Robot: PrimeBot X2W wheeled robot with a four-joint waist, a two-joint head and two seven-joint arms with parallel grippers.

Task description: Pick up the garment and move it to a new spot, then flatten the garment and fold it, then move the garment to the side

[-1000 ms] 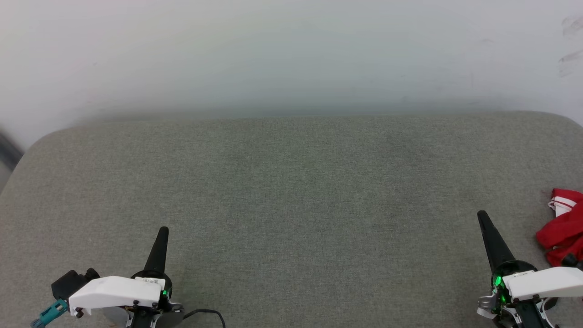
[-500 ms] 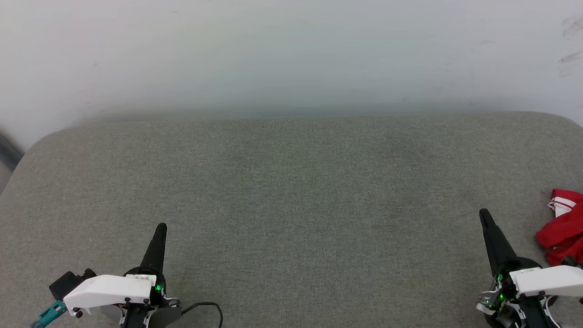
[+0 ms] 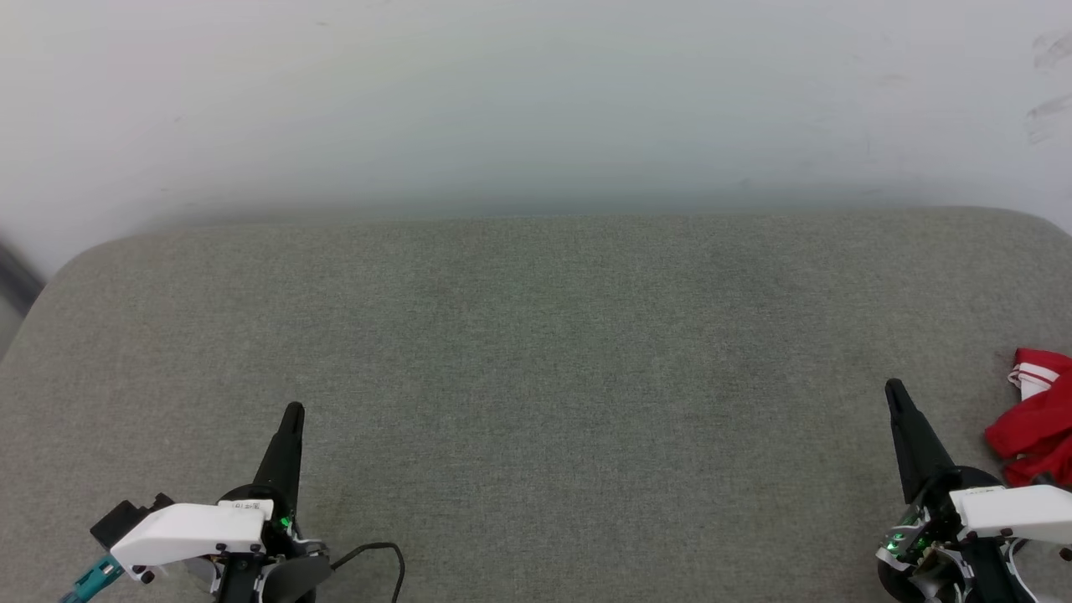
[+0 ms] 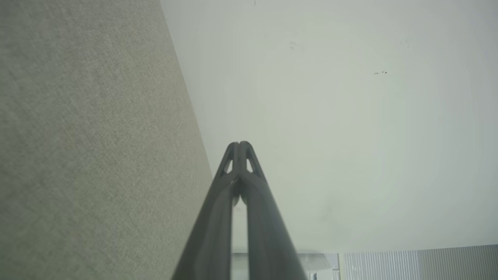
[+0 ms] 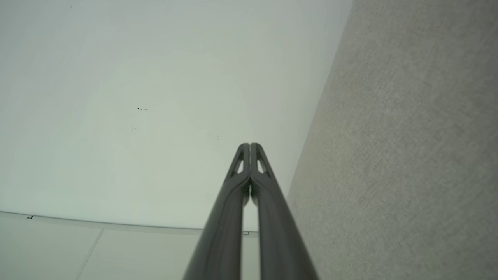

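Left fingers (image 3: pixel 292 412): held pressed together tip to tip, with nothing pinched between them. They are pointed away from the robot, out over the worktop.
Right fingers (image 3: pixel 894 388): likewise closed on each other, tips touching, and nothing is gripped. They are tilted slightly towards the left fingers.
Garment (image 3: pixel 1034 431): a red heap with a white, red-striped trim at its far end. It is bunched up on the worktop just to the right of the right fingers, level with their whole length and apart from their tips. It is cut off by the edge of the head view. Whether it is touched by the white wrist cover (image 3: pixel 1009 511) behind the right fingers cannot be told.
Worktop (image 3: pixel 536 352): covered in grey woven fabric, with rounded far corners. It is spread beneath both pairs of fingers and across the wide gap between them.
Wall (image 3: pixel 536 100): pale and plain. It is seen beyond the tips of both pairs of fingers, past the far edge of the worktop.
Cable (image 3: pixel 383 554): thin and black, looped above the worktop just to the right of the base of the left fingers.
Teal connector (image 3: pixel 90 579): seen behind and to the left of the left fingers, at the wrist.
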